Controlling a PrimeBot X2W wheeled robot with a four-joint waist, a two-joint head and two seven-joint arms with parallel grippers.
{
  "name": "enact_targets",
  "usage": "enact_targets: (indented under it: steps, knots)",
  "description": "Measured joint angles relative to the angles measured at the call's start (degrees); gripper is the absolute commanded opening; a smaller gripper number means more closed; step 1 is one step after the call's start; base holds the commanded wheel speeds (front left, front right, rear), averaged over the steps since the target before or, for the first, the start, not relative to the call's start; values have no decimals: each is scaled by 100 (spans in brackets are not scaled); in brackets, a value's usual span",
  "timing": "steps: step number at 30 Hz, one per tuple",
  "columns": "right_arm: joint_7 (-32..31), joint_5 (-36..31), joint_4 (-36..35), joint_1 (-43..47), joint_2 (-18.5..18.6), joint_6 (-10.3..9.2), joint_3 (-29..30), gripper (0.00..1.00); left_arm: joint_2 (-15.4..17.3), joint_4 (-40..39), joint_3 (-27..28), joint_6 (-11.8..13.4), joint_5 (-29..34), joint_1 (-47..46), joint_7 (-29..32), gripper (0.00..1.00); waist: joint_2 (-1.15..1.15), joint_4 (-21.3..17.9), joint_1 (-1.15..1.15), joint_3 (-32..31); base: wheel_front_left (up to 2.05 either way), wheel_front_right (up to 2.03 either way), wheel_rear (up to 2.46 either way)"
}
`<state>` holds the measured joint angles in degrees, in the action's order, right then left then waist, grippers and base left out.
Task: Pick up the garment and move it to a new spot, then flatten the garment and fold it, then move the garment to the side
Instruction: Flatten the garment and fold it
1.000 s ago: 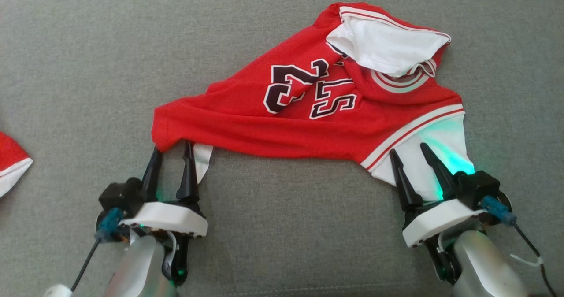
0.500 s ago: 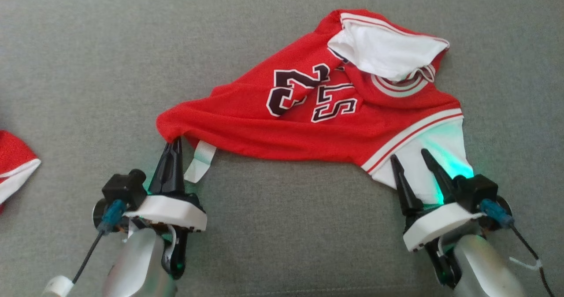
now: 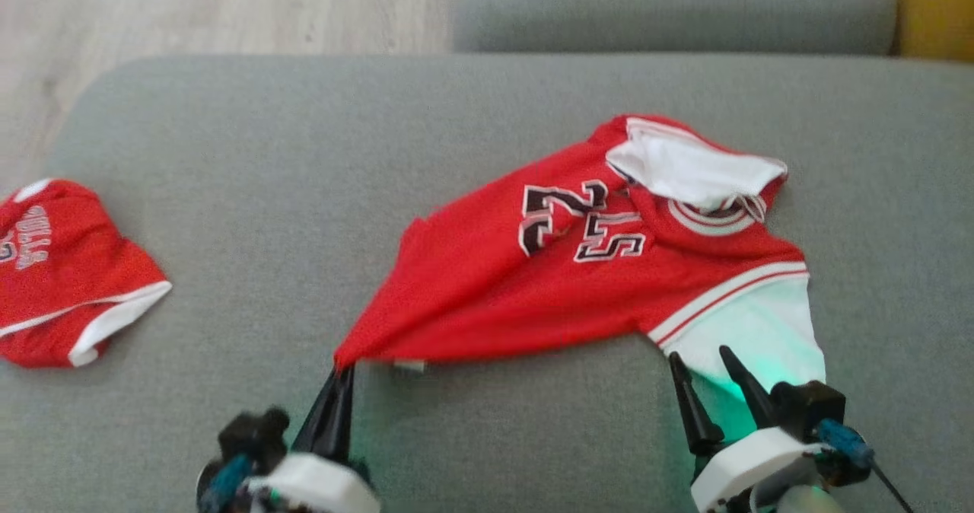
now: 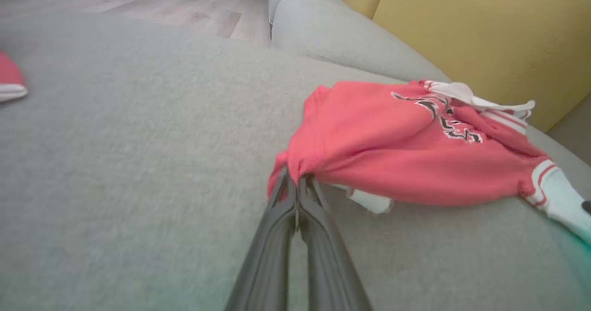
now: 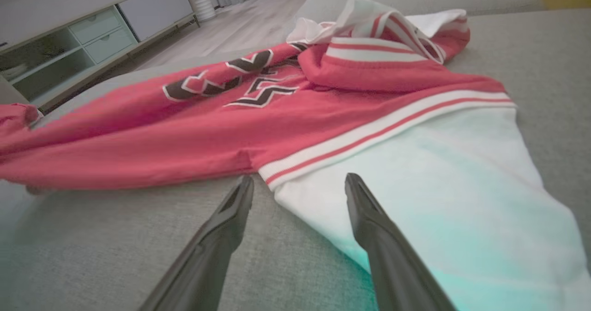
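Left gripper [image 3: 341,372]: fingers pinched shut on the near red corner of the garment [image 3: 525,300], cloth drawn to a taut point, presumably for dragging. Right gripper [image 3: 698,355]: fingers spread, straddling the white panel [image 5: 415,186] edge, nothing gripped. The rest lies crumpled on the grey sofa cushion [image 3: 228,155].

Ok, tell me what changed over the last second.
The left claw shut on the red corner of the jersey, pulling it into a point; the head camera also tilted up. The right claw stayed open at the white sleeve, gripping nothing.
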<state>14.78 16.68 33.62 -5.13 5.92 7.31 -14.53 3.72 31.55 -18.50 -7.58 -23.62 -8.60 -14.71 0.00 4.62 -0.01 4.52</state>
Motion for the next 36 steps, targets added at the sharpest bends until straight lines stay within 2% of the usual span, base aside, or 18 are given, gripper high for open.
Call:
enact_targets:
  steps: [5, 6, 7, 8, 10, 15, 18, 23, 27, 36]
  knots:
    - [0, 7, -7, 80, -70, 0, 1, 100, 230, 428, -159, -1, -235, 316, 1, 0, 0, 86, -1, -387, 0, 0, 0]
    - [0, 8, -7, 114, -101, 0, 0, 100, 285, 549, -178, -1, -263, 329, 1, 17, 0, 45, -1, -458, 0, 0, 0]
    - [0, 8, -7, 116, -110, 0, 4, 100, 311, 593, -165, -1, -263, 320, 1, 65, 0, 6, -1, -470, 0, 0, 0]
    - [0, 8, -10, 116, -115, 0, 26, 100, 324, 630, -134, -1, -260, 303, 1, 100, 0, -33, 0, -479, 0, 0, 0]
    - [0, 4, -27, 118, -120, 0, 81, 100, 328, 723, 38, 4, -209, 280, 1, 100, 0, -110, 1, -484, 0, 0, 0]
    - [-1, -315, -480, 117, -151, 0, 528, 100, 334, 264, 888, 459, 233, 281, 1, 100, 0, -287, 1, -462, 0, 0, 0]
    - [-1, -699, -901, 117, -201, 0, 954, 100, 290, -97, 1278, 587, 569, 308, 1, 100, 0, -368, 1, -441, 0, 0, 0]
    - [-1, -1093, -1202, 123, -269, 0, 1276, 100, 111, -420, 1647, 555, 1000, 544, 1, 100, 0, -478, 1, -469, 0, 0, 0]
    - [-1, -1053, -1161, 216, -309, 0, 1227, 100, -59, -486, 1868, 501, 1080, 881, 1, 100, 0, -527, 1, -481, 0, 0, 0]
    - [-1, -949, -1009, 313, -321, 0, 1084, 100, -90, -564, 1958, 343, 1125, 954, 1, 100, 0, -530, 1, -462, 0, 0, 0]
